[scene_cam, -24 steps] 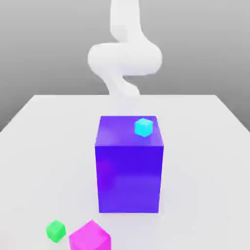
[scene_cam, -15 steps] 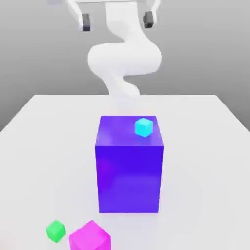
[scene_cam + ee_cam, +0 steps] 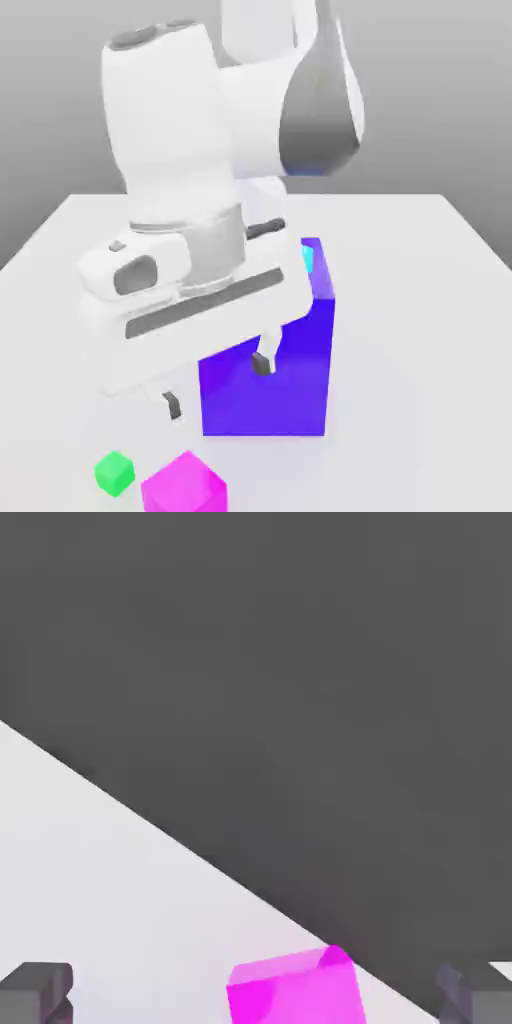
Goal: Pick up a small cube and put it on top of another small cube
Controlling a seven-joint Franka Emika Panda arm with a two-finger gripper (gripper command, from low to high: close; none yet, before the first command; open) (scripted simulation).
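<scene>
Here's the small cube [image 3: 184, 485], glossy magenta-pink, sitting on the white counter [image 3: 420, 300] right at the near edge in the exterior view, one corner turned toward the camera so two bright side faces and a paler top face show. In the hand view the same cube [image 3: 295, 990] sits close to the counter's edge, with dark background beyond it. It's much bigger than the tiny green cube [image 3: 115, 472] just beside it on the exterior view's left, and far smaller than the tall blue-violet block [image 3: 295, 380] standing behind them. A sliver of the tiny cyan cube [image 3: 307, 257] peeks out on top of that block, mostly hidden by the arm.

And the big change: half a second ago the hand was high up at the back with just its fingertips dipping into view, and before that only the arm's white elbow showed. Now the hand [image 3: 218, 384] has swung forward and down, looming in front of the block, above the magenta cube. Its two dark-tipped fingers [image 3: 264, 360] stand wide apart, nothing between them. The cubes and the block all sit exactly where they were.
</scene>
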